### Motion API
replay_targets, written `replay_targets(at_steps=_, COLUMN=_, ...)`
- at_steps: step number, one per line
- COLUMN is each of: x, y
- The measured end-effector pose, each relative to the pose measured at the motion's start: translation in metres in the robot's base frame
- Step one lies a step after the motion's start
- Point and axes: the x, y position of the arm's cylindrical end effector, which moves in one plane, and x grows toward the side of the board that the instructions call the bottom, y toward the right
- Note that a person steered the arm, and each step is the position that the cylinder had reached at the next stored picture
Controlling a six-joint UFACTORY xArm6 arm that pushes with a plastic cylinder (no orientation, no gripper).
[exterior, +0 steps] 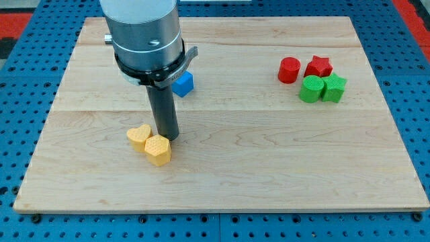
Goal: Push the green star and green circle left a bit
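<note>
The green circle [311,89] and the green star [334,88] sit side by side and touching at the view's right, the circle on the left. My tip [166,138] rests on the board far to their left, just above a yellow hexagon [158,149] and right of a yellow heart [139,137].
A red circle [289,70] and a red star [318,66] stand just above the green pair. A blue block [183,83] is partly hidden behind the arm. The wooden board [222,175] lies on a blue pegboard.
</note>
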Motion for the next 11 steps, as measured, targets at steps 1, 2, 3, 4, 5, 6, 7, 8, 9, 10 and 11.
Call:
replay_targets(at_steps=1, x=0.0, y=0.0)
replay_targets(at_steps=2, x=0.0, y=0.005)
replay_targets(at_steps=3, x=-0.007, y=0.006)
replay_targets(at_steps=4, x=-0.005, y=0.037)
replay_targets(at_steps=5, x=-0.005, y=0.087)
replay_targets(at_steps=6, x=-0.005, y=0.087)
replay_targets(at_steps=7, x=0.022, y=0.136)
replay_targets(at_steps=8, x=0.018, y=0.267)
replay_targets(at_steps=9, x=-0.028, y=0.354)
replay_targets(at_steps=10, x=-0.067, y=0.362)
replay_targets(at_steps=11, x=-0.075, y=0.322)
